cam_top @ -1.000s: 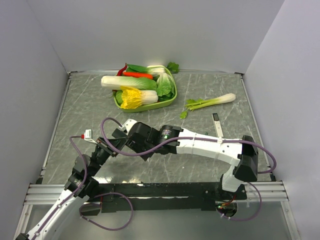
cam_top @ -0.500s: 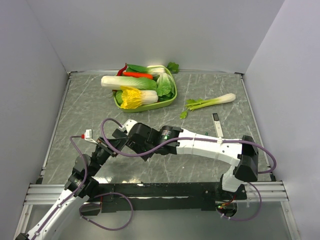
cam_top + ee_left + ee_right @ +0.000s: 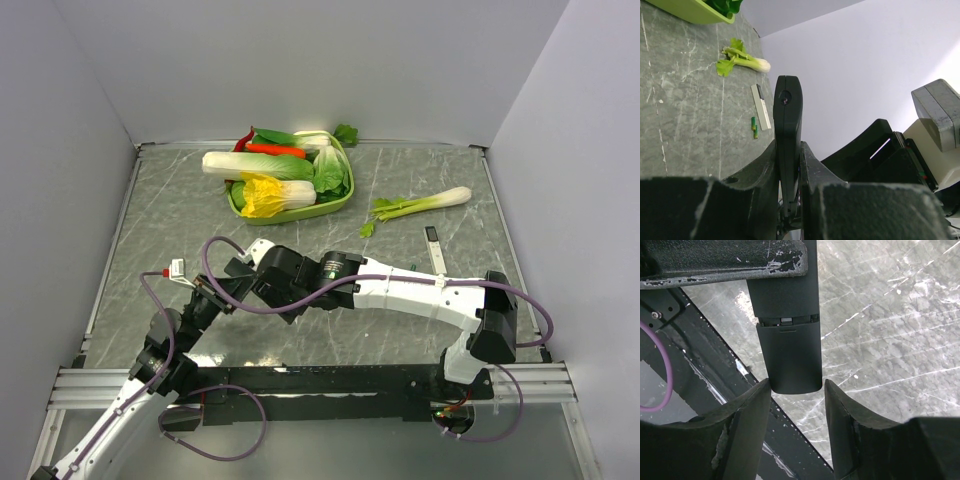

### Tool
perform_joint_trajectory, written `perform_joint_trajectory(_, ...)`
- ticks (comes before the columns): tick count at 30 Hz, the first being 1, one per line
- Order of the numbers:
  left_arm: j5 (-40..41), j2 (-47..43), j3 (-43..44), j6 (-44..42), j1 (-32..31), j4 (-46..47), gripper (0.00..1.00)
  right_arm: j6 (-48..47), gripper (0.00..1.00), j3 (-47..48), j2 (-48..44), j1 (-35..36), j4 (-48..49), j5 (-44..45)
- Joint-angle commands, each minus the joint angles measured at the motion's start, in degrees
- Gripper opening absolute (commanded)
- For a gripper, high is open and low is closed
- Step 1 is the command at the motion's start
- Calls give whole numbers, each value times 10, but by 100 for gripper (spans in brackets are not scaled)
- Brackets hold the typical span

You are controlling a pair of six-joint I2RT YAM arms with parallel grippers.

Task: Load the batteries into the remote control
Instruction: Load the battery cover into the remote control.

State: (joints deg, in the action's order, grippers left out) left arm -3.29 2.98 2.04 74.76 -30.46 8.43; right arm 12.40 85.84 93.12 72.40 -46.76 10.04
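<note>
The left gripper [image 3: 788, 160] is clamped on the black remote control [image 3: 787, 115], which it holds edge-on. The right gripper [image 3: 797, 388] stands parted, one finger on either side of the remote's battery cover [image 3: 789, 355], which looks slightly open. The step in hand appears to be opening the compartment, so the next move calls for pinching that cover and sliding it off against a firm left hold. The green batteries [image 3: 754, 128] lie on the table [image 3: 685, 115], well apart from the remote and just beside a slim white device [image 3: 761, 106].

Grey marbled tabletop [image 3: 160, 220] between plain pale walls [image 3: 300, 60], evenly lit
</note>
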Motion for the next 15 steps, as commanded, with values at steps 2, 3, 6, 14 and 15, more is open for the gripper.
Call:
perform_joint_trajectory(2,-8,-1,-28,12,-1,27,1,-1,58,4,-33,5,-3,9)
perform_joint_trajectory(3,-8,-1,-28,13,-1,26,1,-1,60,4,-34,4,-3,9)
perform_joint_trajectory(6,-8,2,-28,18,-1,23,1,-2,61,6,-39,5,-1,6)
perform_joint_trajectory(14,-6,5,-29,34,-1,26,1,4,75,2,-65,3,15,-10)
perform_joint_trajectory(15,-5,5,-33,36,-2,30,1,7,77,-6,-79,2,21,-13)
